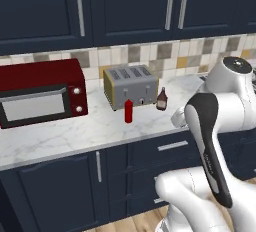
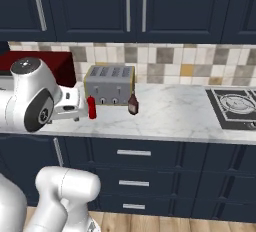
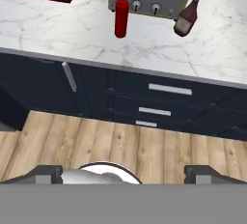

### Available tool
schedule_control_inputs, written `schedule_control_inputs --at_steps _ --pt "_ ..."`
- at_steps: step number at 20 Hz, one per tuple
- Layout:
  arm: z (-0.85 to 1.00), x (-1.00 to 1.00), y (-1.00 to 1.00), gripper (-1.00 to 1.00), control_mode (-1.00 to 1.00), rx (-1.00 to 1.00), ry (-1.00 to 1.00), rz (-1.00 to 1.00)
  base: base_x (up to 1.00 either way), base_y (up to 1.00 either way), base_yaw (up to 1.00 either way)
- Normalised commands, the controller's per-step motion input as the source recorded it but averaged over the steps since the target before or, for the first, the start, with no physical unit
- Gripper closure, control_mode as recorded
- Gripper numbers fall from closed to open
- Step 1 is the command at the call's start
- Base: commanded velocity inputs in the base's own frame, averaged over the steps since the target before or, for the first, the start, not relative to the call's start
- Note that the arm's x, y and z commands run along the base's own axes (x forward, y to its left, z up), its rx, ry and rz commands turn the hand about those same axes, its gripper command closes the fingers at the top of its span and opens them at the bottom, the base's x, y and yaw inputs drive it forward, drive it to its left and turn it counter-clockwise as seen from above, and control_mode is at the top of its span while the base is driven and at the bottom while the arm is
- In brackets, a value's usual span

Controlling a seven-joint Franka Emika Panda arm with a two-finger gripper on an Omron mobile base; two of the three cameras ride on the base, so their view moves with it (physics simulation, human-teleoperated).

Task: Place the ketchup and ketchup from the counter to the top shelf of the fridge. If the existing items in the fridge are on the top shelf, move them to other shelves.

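From the left base view I see the red ketchup (image 1: pixel 128 111) standing upright on the tabletop (image 1: pixel 75 136), just in front of the toaster (image 1: pixel 131 86). The maroon ketchup (image 1: pixel 161 99) stands upright just beside the toaster's right corner, near the red one but not touching it. The microwave (image 1: pixel 42 92) sits well apart to the left. My arm's wrist end reaches to the tabletop's front edge, to the right of both bottles; I can't make out the fingers here.

From the right base view, the wrist end sits just left of the red ketchup (image 2: pixel 91 107), overlapping it in the picture; I cannot tell whether they touch. The maroon ketchup (image 2: pixel 133 104) stands further right, in front of the toaster (image 2: pixel 110 85). A hob (image 2: pixel 235 107) lies far right on the tabletop (image 2: pixel 175 116).

In the hand view, the hand (image 3: pixel 123 175) is released, its fingertips (image 3: pixel 48 174) spread wide with nothing between them. It looks down at the wooden floor (image 3: pixel 96 146) and the drawers (image 3: pixel 169 103). Both bottles lie far ahead of the hand on the tabletop (image 3: pixel 62 30): the red ketchup (image 3: pixel 121 17) ahead near centre, the maroon ketchup (image 3: pixel 187 16) ahead and to the right, appearing tilted in this view.
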Motion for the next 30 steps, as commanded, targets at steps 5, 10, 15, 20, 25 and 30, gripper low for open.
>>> schedule_control_inputs --at_steps 5,10,15,20,25,30 --pt "-0.34 0.72 0.04 -1.0 -1.0 0.0 -0.05 0.0 0.0 0.0 0.0" --pt "-0.34 0.89 0.43 -1.0 -1.0 0.0 -0.03 -0.03 0.0 0.0 0.0" --pt "-0.3 0.91 0.58 -1.0 -1.0 0.0 -0.04 -0.05 0.0 0.0 0.0" --pt "-0.2 0.69 0.26 -1.0 -1.0 0.0 -0.01 -0.02 0.0 0.0 0.0" --pt "-0.23 0.42 0.0 -1.0 -1.0 0.0 0.0 0.0 0.0 0.0 0.0" --pt "-0.23 0.34 0.0 -1.0 -1.0 0.0 0.0 0.0 0.0 0.0 0.0"
